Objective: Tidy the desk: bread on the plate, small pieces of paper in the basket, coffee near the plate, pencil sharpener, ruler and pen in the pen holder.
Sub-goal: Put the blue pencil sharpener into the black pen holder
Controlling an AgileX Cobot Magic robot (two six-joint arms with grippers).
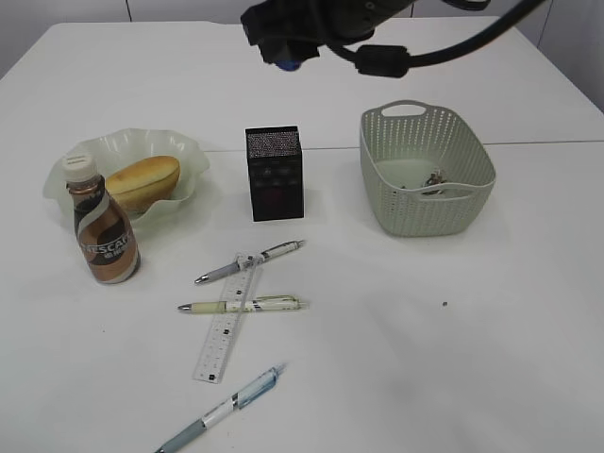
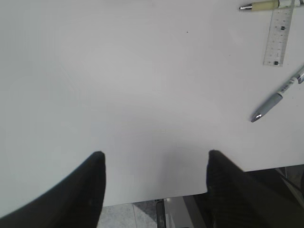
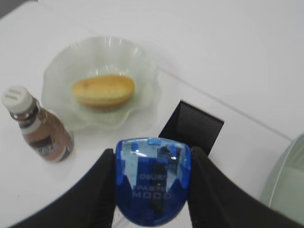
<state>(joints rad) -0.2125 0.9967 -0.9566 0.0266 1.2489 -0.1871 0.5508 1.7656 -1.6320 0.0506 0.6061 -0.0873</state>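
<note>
My right gripper (image 3: 152,164) is shut on the blue pencil sharpener (image 3: 152,180) and holds it high above the black mesh pen holder (image 1: 274,173); the sharpener shows as a blue spot (image 1: 287,64) in the exterior view. The bread (image 1: 143,180) lies on the pale plate (image 1: 184,146). The coffee bottle (image 1: 104,225) stands just in front of the plate. A clear ruler (image 1: 226,321) lies under two pens (image 1: 250,261) (image 1: 243,305), and a third pen (image 1: 222,408) lies nearer the front. My left gripper (image 2: 154,159) is open and empty over the table's front edge.
A green basket (image 1: 427,170) with small paper scraps inside stands right of the pen holder. The table's front edge and the floor show in the left wrist view (image 2: 142,209). A small dark speck (image 1: 444,304) lies on the table at right.
</note>
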